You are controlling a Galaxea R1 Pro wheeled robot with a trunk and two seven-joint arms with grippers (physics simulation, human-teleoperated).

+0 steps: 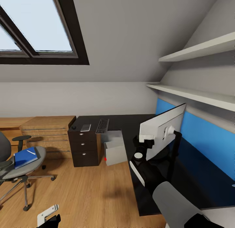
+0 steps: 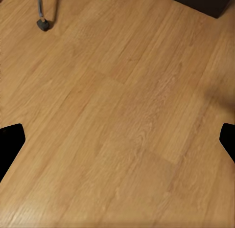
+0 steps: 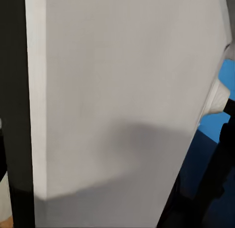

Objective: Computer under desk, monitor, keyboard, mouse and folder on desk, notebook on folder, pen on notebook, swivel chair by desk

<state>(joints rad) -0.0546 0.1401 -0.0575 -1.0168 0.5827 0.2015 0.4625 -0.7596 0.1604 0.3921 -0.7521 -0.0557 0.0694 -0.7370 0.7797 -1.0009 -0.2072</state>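
Note:
The monitor (image 1: 163,128) stands over the right leg of the black desk (image 1: 130,122), its white back (image 3: 122,91) toward me. My right gripper (image 1: 146,141) is against its lower near corner; the fingers are hidden. A keyboard (image 1: 102,126), grey notebook (image 1: 85,127) and small black mouse (image 1: 74,127) lie on the far desk section. The computer (image 1: 115,152) sits on the floor under the desk. On the swivel chair (image 1: 19,171) at the left lies the blue folder (image 1: 24,156) with a white pen (image 1: 31,152) on it. My left gripper (image 1: 49,216) hangs open over bare floor (image 2: 117,145).
A black drawer unit (image 1: 83,148) stands under the desk's far end, with a light-wood chest (image 1: 49,133) beside it. Two wall shelves (image 1: 195,94) and a blue wall panel (image 1: 209,136) run behind the monitor. A chair castor (image 2: 43,25) is on the floor, well away from my left gripper. Wood floor lies between chair and desk.

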